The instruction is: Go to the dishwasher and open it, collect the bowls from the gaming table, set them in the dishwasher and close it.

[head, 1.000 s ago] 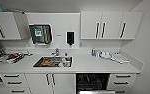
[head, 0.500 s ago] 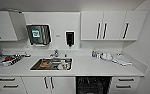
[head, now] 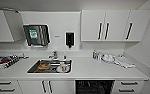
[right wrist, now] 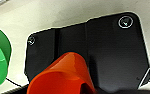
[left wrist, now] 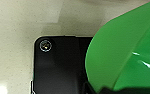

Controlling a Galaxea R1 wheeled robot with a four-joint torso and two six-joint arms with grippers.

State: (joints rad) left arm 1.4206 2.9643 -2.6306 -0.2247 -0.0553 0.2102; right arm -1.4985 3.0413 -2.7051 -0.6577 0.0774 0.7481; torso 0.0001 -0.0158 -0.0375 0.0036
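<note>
Dishwasher (head: pixel 94 86) open under the white bench (head: pixel 96 70), dark inside, right of the sink (head: pixel 50 66).
No writing can be read anywhere. A shiny lime-green bowl (left wrist: pixel 126 52) sits close by the left wrist, an orange bowl (right wrist: pixel 62 76) by the right wrist; whether either arm's jaws are spread or pinching, I cannot tell.
</note>
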